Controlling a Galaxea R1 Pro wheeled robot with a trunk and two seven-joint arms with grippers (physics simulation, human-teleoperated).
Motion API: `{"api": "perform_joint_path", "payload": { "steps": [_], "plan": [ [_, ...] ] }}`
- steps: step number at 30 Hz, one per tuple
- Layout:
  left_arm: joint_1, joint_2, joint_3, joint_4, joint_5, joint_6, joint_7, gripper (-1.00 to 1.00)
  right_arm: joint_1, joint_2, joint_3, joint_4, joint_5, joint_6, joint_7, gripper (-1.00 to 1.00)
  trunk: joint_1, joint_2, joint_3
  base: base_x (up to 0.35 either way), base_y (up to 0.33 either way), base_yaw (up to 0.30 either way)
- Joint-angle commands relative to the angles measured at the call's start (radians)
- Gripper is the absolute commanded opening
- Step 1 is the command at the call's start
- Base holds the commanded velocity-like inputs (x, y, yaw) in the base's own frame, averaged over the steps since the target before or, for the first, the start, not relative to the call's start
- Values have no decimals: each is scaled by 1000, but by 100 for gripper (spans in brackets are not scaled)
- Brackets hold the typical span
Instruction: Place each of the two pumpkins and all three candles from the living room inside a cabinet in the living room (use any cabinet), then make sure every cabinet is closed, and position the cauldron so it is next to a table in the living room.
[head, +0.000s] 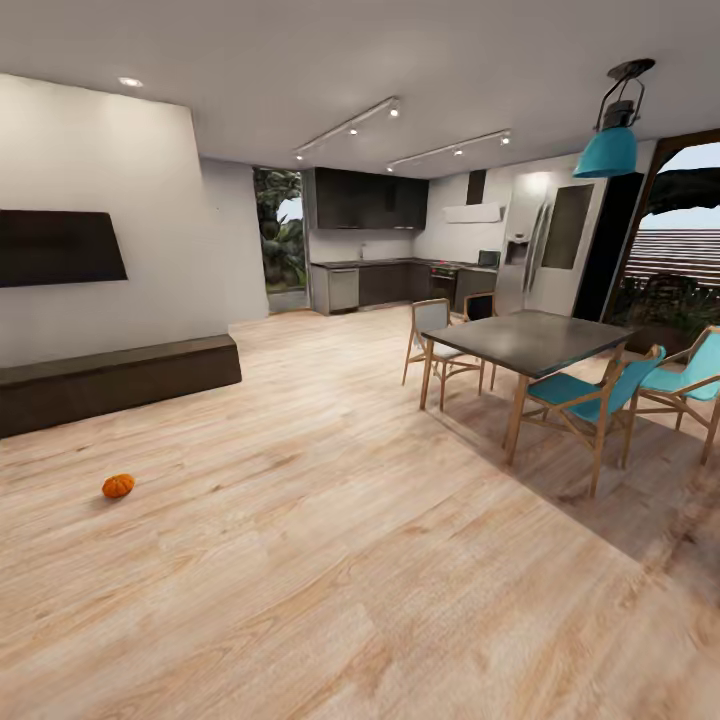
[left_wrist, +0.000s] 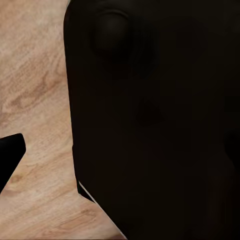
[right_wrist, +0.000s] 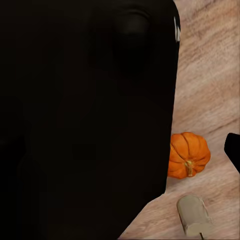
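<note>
One small orange pumpkin (head: 118, 485) lies on the wood floor at the left, a short way in front of the long, low, dark brown cabinet (head: 120, 375), whose fronts are shut. In the right wrist view another orange pumpkin (right_wrist: 188, 154) sits on the floor beside a stubby grey-tan candle (right_wrist: 193, 215) lying on its side. A dark fingertip (right_wrist: 233, 149) juts in close to that pumpkin. A large black mass blocks most of both wrist views. In the left wrist view a dark fingertip (left_wrist: 9, 154) hangs over bare floor. The cauldron is out of view.
A dark-topped dining table (head: 530, 340) with wooden, teal-seated chairs (head: 590, 400) stands at the right. A dark TV panel (head: 55, 247) hangs above the cabinet. A kitchen (head: 390, 250) lies at the back. Wide wood floor spans the middle and foreground.
</note>
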Motion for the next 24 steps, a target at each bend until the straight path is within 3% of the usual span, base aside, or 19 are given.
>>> {"api": "perform_joint_path", "payload": {
  "steps": [1, 6, 13, 24],
  "plan": [
    [0, 0, 0, 0, 0, 0, 0, 100, 0, 0, 0, 0, 0, 0, 0, 100, 0, 0, -1, 0, 0, 0],
    [2, -2, -1, 0, -1, 0, -2, 100, 0, -1, 0, 2, -8, -4, -9, 100, 0, 0, -1, 0, 0, 0],
    [5, 26, -1, -33, 0, -3, -2, 100, -9, -2, -1, 2, -8, -34, -5, 100, 0, 0, -1, 0, 0, 0],
    [6, 29, -1, -34, 0, -5, -2, 100, -9, 0, 1, 12, 0, -62, 5, 100, 0, 0, -1, 0, 0, 12]
  ]
}}
